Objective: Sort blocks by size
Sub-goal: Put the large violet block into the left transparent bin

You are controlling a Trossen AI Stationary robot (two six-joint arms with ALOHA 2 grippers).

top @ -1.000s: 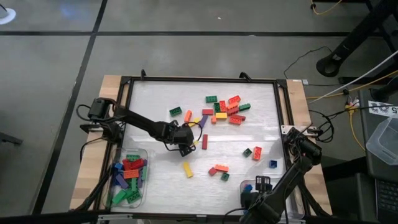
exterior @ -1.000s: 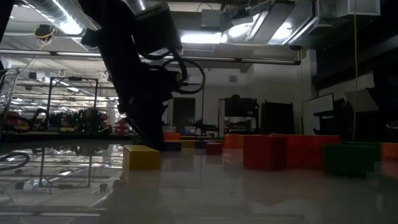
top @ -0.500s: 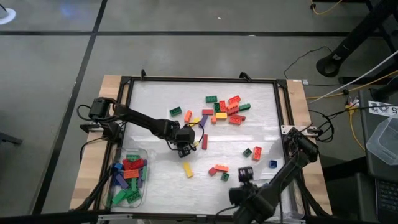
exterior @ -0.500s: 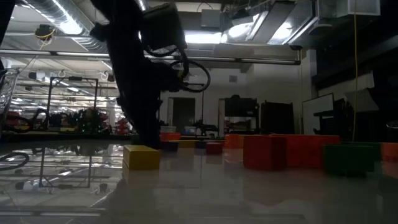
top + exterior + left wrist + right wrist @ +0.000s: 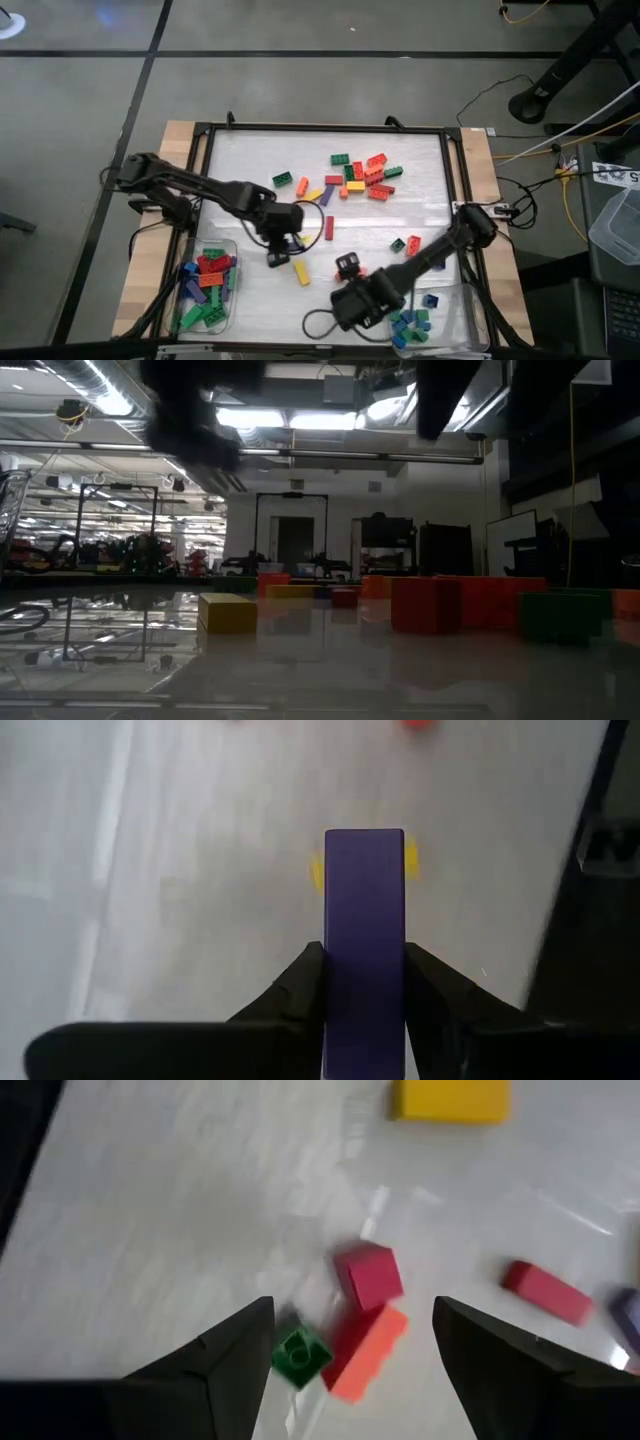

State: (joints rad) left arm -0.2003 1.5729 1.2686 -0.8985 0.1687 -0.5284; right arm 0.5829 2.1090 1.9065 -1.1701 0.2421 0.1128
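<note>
Roughly half sorted: left tool (image 5: pixel 365 982) pinches a purple brick (image 5: pixel 364 920) beside the yellow brick (image 5: pixel 301 272); right tool (image 5: pixel 345 1335) spread above the red, orange and green cluster; loose bricks (image 5: pixel 362 175) remain.

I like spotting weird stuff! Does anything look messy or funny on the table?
Nothing looks broken or spilled. Loose blocks lie scattered, waiting to be sorted. The left gripper holds a long purple block; the right gripper hangs open over a red, orange and green cluster.

Purple block (image 5: pixel 365 950), yellow block (image 5: pixel 450 1100)
</note>
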